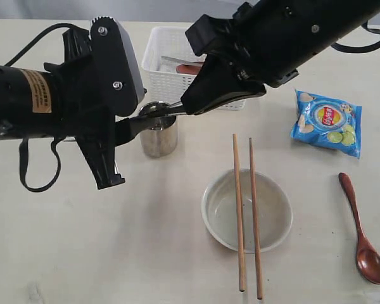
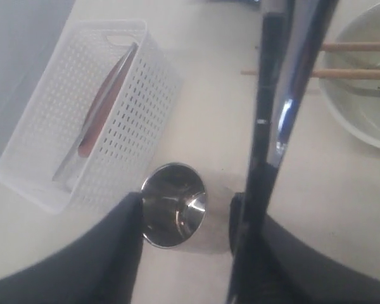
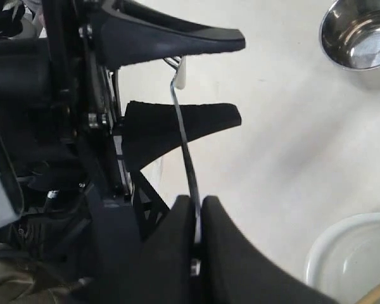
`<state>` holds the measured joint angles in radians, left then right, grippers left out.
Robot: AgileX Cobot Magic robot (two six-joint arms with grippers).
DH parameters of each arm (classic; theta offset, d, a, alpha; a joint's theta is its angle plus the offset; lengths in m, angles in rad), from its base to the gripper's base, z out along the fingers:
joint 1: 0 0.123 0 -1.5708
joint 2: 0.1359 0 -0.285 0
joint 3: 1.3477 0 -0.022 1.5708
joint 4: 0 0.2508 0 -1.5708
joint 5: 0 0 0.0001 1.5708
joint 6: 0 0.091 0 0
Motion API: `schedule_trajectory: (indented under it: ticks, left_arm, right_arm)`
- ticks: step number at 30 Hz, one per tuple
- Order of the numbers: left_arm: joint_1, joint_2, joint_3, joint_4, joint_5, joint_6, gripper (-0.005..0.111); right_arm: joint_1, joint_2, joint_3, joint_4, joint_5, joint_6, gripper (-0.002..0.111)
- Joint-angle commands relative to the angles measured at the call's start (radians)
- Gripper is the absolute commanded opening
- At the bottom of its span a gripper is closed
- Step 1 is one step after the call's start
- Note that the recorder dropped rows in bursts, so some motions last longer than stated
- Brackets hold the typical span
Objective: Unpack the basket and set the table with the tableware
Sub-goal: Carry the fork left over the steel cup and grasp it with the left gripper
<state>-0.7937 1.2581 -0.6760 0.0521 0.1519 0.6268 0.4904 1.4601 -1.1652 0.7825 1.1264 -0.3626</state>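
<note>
Cream-beige flat worktop (image 1: 114,247): carries every item listed below.
White perforated rectangular plastic basket (image 1: 161,85): sits on the worktop toward the top of the exterior view; holds a long reddish-brown item and a flat steel utensil side by side along one long wall.
Steel cylindrical cup (image 1: 158,138): stands upright, mouth open, on the worktop just in front of the basket.
Right gripper (image 3: 197,201): reaches in from the upper right and meets the left gripper over the cup; fingers (image 3: 231,253) pressed together, pinching one end of a thin steel utensil (image 3: 185,152).
Left gripper (image 3: 237,79): faces the right gripper from the left; fingers (image 3: 177,35) spread, with the free end of the utensil between them; contact with either finger cannot be told.
Thin steel utensil: hangs in the air between the two grippers, seen over the cup's rim in the exterior view; knife or fork cannot be told.
Off-white round bowl (image 1: 275,212): rests upright on the worktop, to the right of the cup and nearer the camera, well apart from the basket.
Two wooden chopsticks (image 1: 239,209): lie side by side across the bowl, overhanging its rim at both ends.
Reddish-brown wooden spoon (image 1: 362,231): lies flat on the worktop to the right of the bowl, apart from it.
Blue chips bag (image 1: 327,121): lies flat on the worktop, right of the basket, beyond the spoon.
</note>
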Motion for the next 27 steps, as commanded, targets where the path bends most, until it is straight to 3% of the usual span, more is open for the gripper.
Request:
schedule_trajectory:
  ticks: [1,5,13,22,27]
  left_arm:
    - [0.004,0.003,0.007,-0.012,-0.004,0.000,0.022]
    - [0.004,0.003,0.007,-0.018,-0.004,0.000,0.000]
    - [0.004,0.003,0.007,-0.014,-0.004,-0.006,0.000]
    - [0.004,0.003,0.007,-0.014,0.011,-0.038,0.000]
    - [0.004,0.003,-0.031,-0.014,0.102,-0.111,0.000]
  right_arm:
    - [0.001,-0.001,0.003,0.008,0.004,-0.013,-0.001]
    - [0.001,-0.001,0.003,0.008,0.004,-0.013,-0.001]
    - [0.001,-0.001,0.003,0.008,0.002,0.005,0.000]
    - [0.001,-0.001,0.003,0.015,-0.004,0.008,0.046]
    - [0.000,-0.031,0.003,0.025,-0.018,0.005,0.048]
